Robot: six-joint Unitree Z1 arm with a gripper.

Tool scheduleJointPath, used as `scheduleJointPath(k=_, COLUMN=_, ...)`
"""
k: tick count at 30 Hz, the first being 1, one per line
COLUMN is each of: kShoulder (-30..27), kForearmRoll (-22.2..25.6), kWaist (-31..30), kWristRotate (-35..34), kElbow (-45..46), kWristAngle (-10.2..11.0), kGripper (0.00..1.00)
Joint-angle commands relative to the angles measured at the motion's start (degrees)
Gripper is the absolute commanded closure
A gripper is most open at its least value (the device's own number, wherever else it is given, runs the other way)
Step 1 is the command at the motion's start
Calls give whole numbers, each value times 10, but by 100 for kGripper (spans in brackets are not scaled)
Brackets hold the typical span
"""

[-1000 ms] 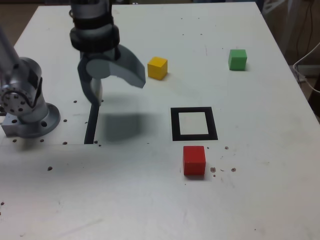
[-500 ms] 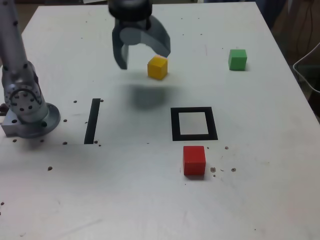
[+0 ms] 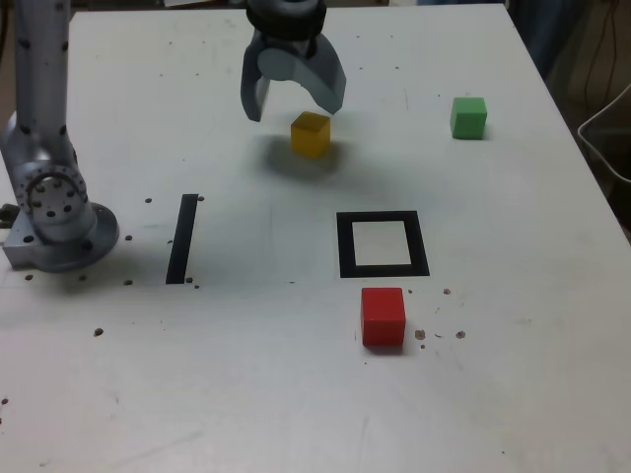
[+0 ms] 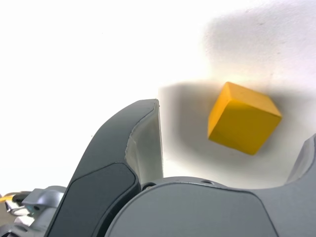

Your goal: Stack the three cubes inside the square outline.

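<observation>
End effector (image 3: 294, 104) spread wide, empty, hovering just behind yellow cube (image 3: 311, 134); cube apart from fingers, on table (image 3: 493, 374).

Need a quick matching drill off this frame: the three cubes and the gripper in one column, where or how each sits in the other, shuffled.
Column 1
1. red cube
2. yellow cube
3. green cube
4. gripper

Column 2
A. alone on the far side, toward the exterior view's right
B. open, above the table, nothing held
C. just outside the near edge of the square outline
D. on the table under the open jaws, not gripped

Pairs: 1-C, 2-D, 3-A, 4-B
</observation>
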Motion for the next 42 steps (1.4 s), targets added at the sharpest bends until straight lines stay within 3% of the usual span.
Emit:
scheduleJointPath(k=1, kShoulder=-5, kForearmRoll=1, kWaist=-2, kWristRotate=2, kElbow=-3, kWristAngle=0, kGripper=3)
scheduleJointPath(k=10, kShoulder=-86, kForearmRoll=47, kWaist=-48, kWristRotate=-36, kElbow=8, kWristAngle=-22, kGripper=3)
scheduleJointPath(k=19, kShoulder=-132, kForearmRoll=95, kWaist=-190, kWristRotate=-181, kElbow=26, kWristAngle=-34, kGripper=3)
scheduleJointPath(k=27, kShoulder=-115, kForearmRoll=95, kWaist=-316, kWristRotate=-376, kElbow=-3, kWristAngle=-95, kGripper=3)
scheduleJointPath(k=34, kShoulder=-73, kForearmRoll=85, kWaist=-380, kWristRotate=-488, kElbow=-52, kWristAngle=-143, kGripper=3)
scheduleJointPath(k=42, kShoulder=-21, kForearmRoll=77, kWaist=-449, kWristRotate=-589, kElbow=-97, kWristAngle=-149, kGripper=4)
